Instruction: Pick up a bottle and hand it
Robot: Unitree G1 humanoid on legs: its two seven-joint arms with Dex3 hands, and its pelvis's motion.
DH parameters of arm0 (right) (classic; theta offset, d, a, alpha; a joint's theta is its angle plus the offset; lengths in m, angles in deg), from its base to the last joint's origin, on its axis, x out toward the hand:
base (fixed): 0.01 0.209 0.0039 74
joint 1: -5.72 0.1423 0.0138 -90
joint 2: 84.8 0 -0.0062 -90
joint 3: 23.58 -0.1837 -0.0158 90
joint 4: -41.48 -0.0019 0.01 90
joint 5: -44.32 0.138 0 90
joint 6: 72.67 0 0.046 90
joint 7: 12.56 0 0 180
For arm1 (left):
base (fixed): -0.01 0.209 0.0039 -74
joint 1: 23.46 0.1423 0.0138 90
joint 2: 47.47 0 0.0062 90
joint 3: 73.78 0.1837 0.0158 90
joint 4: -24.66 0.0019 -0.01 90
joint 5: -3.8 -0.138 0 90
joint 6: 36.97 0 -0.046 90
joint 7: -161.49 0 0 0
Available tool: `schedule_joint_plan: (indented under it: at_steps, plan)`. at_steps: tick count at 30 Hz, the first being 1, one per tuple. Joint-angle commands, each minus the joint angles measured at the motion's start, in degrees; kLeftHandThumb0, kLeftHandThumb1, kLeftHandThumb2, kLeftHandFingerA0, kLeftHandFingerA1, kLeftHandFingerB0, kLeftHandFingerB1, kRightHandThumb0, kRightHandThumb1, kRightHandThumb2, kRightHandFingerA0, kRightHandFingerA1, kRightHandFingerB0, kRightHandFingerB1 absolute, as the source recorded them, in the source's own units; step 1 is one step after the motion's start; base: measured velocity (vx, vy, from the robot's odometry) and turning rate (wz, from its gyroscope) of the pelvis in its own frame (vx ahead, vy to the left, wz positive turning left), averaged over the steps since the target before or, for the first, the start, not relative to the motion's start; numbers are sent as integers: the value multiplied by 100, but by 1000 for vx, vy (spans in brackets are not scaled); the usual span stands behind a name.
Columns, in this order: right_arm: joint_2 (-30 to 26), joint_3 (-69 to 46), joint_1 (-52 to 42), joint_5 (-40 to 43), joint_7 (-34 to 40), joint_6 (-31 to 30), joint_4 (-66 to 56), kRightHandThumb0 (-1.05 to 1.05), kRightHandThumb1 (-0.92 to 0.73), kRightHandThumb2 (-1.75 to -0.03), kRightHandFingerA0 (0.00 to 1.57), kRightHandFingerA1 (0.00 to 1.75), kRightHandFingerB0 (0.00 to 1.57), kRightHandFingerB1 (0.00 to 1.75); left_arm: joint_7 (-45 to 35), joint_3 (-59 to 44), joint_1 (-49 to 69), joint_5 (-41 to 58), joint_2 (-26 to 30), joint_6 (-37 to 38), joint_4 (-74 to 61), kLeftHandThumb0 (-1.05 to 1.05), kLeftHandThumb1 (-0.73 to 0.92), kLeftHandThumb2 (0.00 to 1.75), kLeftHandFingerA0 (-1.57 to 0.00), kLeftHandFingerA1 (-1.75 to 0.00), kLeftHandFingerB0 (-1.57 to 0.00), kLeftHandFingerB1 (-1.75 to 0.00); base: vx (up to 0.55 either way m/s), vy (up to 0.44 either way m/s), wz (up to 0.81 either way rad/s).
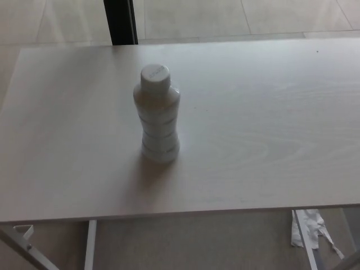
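A white plastic bottle (158, 115) with a white screw cap stands upright on the pale wooden table (270, 135), a little left of the table's middle. Its ribbed body narrows at the waist. Neither of my hands nor any part of my arms shows in the head view.
The table's front edge runs across the lower part of the picture, with white metal legs (90, 244) below it. A crumpled white scrap (308, 228) lies on the floor at the lower right. A dark post (120, 21) stands behind the table's far edge.
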Motion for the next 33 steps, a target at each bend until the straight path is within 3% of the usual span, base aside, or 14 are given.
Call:
schedule_joint_plan:
  at_steps: [1, 8, 9, 10, 11, 12, 13, 14, 17, 22, 26, 28, 29, 33]
  plan:
    - [-163, -165, 90, 284, -256, 129, 130, -63, -58, -58, 50, 54, 27, 38, 493, -784, -276, 641, 246, 47, -258, -83, 49, 66, -28, -85, -25, -54, 0, 0, 0]
    - [-125, -188, 69, 338, -313, 77, 71, -64, -46, -84, 50, 64, 22, 49, 742, -907, -1355, 521, 879, -409, -974, -96, 50, 88, -16, -85, -4, -51, 0, 0, 0]
    - [-126, -186, 71, 341, -306, 76, 76, -59, -58, -58, 51, 59, 27, 39, 738, -817, -1435, 468, 932, -513, -1283, -98, 56, 59, 0, -87, 0, -57, 0, 0, 0]
    - [-117, -185, 92, 346, -288, 70, 92, -59, -58, -57, 52, 59, 27, 39, 687, -638, -1644, 382, 1053, -624, -1789, -105, 44, 78, 0, -74, 0, -54, 0, 0, 0]
    - [-113, -175, 101, 338, -274, 66, 86, -66, -46, -85, 48, 65, 19, 48, 590, -540, -1849, 381, 1118, -605, -1949, -105, 54, 61, 0, -92, 0, -81, 0, 0, 0]
    - [-112, -150, 111, 310, -252, 70, 79, -60, -58, -58, 50, 59, 27, 40, 523, -426, -2098, 368, 1164, -560, -2066, -51, -1, 77, -12, -70, -1, -61, 0, 0, 0]
    - [-111, -138, 125, 300, -244, 72, 86, -60, -58, -58, 50, 59, 27, 40, 525, -345, -2242, 336, 1175, -495, -2163, -51, -1, 77, -12, -70, -1, -61, 0, 0, 0]
    - [-113, -120, 136, 272, -210, 93, 110, -61, -58, -57, 50, 58, 28, 39, 603, -182, -2365, 193, 1198, -472, -2366, -100, 44, 81, -6, -85, -3, -68, 0, 0, 0]
    - [-111, -106, 146, 271, -228, 116, 126, -60, -57, -57, 42, 57, 29, 40, 527, 652, -3021, -166, 1210, -589, -3505, -88, 52, 90, 0, -13, 0, -9, 0, 0, 0]
    - [-136, -85, 212, 270, -265, 188, 234, -65, -45, -86, 47, 67, 22, 50, 340, 1509, -3751, -140, 889, -1216, -4321, -86, 49, 92, -1, -18, 0, -12, 0, 0, 0]
    - [-137, -43, 223, 233, -206, 212, 225, -62, -57, -57, 45, 63, 28, 42, 288, 2041, -3874, -146, 673, -1536, -4891, -83, 48, 92, -1, -30, 0, -15, 0, 0, 0]
    - [-127, -44, 221, 251, -205, 214, 200, -62, -44, -86, 43, 67, 22, 52, 265, 2307, -3909, -175, 597, -1771, -5114, -87, 58, 65, 0, -39, 0, -23, 0, 0, 0]
    - [-112, -70, 224, 291, -223, 206, 187, -61, -57, -57, 39, 62, 29, 44, 260, 2394, -3913, -156, 501, -1773, -5161, -85, 58, 62, 0, -39, 0, -23, 0, 0, 0]
    - [-129, -55, 259, 267, -190, 212, 245, -62, -57, -57, 46, 62, 28, 43, 325, 2846, -3904, -192, 66, -1952, -5339, -78, 44, 90, -1, -37, 0, -21, 0, 0, 0]
